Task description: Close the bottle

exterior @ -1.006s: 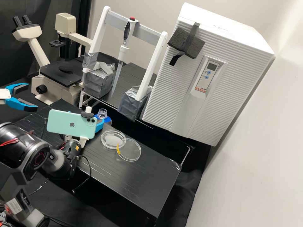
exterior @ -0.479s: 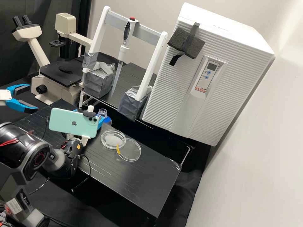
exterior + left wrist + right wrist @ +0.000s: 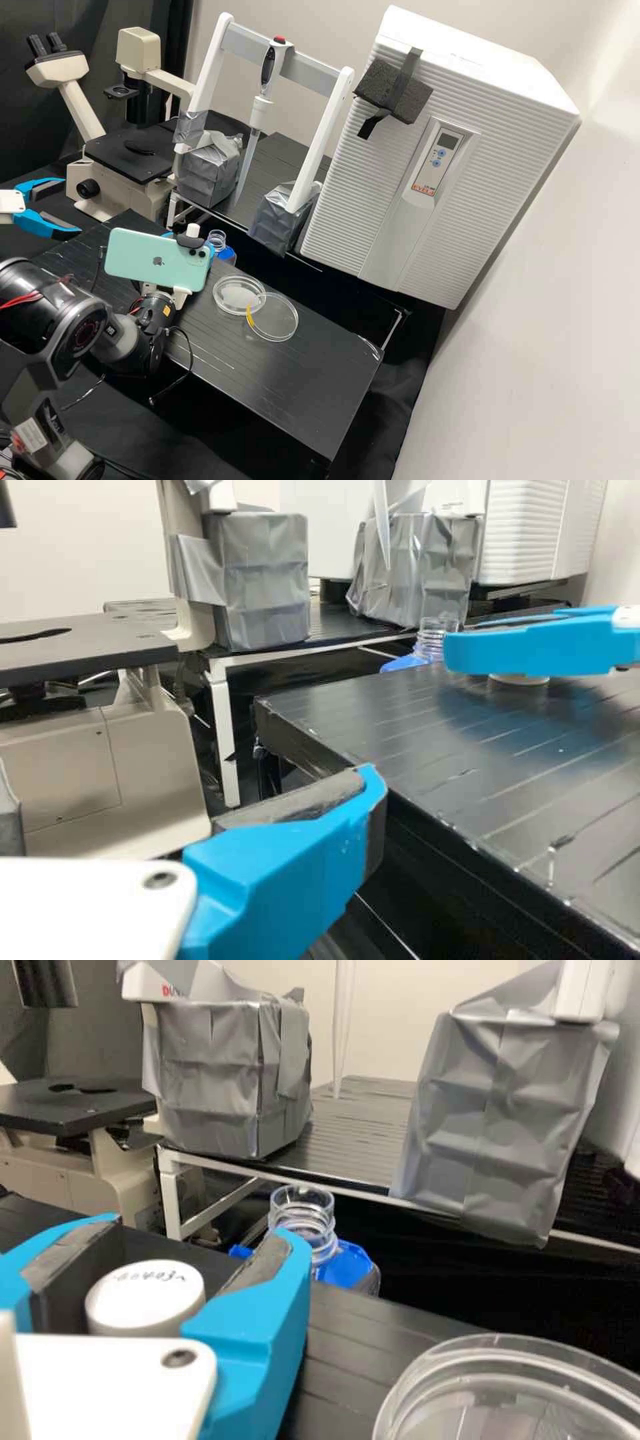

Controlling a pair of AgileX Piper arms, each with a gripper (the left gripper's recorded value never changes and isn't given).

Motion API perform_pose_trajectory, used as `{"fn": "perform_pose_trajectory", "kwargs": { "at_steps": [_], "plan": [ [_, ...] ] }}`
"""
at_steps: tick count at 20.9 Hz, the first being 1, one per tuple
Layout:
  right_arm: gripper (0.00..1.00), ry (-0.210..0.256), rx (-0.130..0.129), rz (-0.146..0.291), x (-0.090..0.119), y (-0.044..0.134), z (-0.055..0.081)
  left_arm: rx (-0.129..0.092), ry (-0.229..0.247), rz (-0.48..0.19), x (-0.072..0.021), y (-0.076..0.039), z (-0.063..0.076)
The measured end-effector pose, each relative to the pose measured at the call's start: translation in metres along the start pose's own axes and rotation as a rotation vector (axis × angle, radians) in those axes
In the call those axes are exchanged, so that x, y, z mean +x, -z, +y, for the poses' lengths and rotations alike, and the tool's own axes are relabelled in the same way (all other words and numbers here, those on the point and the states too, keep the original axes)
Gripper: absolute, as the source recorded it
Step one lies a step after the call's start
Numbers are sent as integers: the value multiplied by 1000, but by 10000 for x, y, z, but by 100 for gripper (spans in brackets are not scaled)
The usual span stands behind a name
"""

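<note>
The bottle (image 3: pixel 217 239) is small and clear, has a blue collar and stands open at the back of the raised black platform (image 3: pixel 280 373). Its threaded neck (image 3: pixel 303 1212) is bare. My right gripper (image 3: pixel 190 1260) is shut on the white cap (image 3: pixel 145 1295), just short of the bottle and to one side of it. In the high view a teal phone (image 3: pixel 160 260) mounted on that arm hides the gripper. In the left wrist view the right gripper's finger (image 3: pixel 540 645) hovers over the platform with the cap (image 3: pixel 518 678) under it and the bottle (image 3: pixel 432 635) beyond. My left gripper (image 3: pixel 67 207) hangs open off the platform's left end, holding nothing.
Two clear petri dishes (image 3: pixel 239 293) (image 3: pixel 273 317) lie just right of the bottle. A microscope (image 3: pixel 113 160) stands at the back left. A pipette stand (image 3: pixel 267 73) with grey taped feet (image 3: pixel 225 1070) is close behind the bottle. A large white machine (image 3: pixel 433 153) is at the right.
The right arm has carried the cap up and to the right, closer to the bottle. The left gripper has barely drifted and stays open.
</note>
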Motion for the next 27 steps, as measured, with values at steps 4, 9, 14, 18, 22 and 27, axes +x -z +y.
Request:
{"fn": "perform_pose_trajectory", "kwargs": {
  "at_steps": [4,9,14,18,22,27],
  "plan": [
    [0,-17,15,-12,5,-18,10,-6,-6,12,0,11,6],
    [0,-26,22,-19,5,-25,19,-6,-7,14,1,11,6],
    [0,-27,23,-19,5,-25,19,-6,-7,14,1,11,6],
    [0,-29,24,-20,5,-26,21,-6,-5,6,8,-6,2],
    [0,-39,19,-10,-7,0,42,-6,-5,4,9,-11,1],
    [0,-100,5,33,26,107,184,-11,-9,8,15,-15,3]
  ]
}}
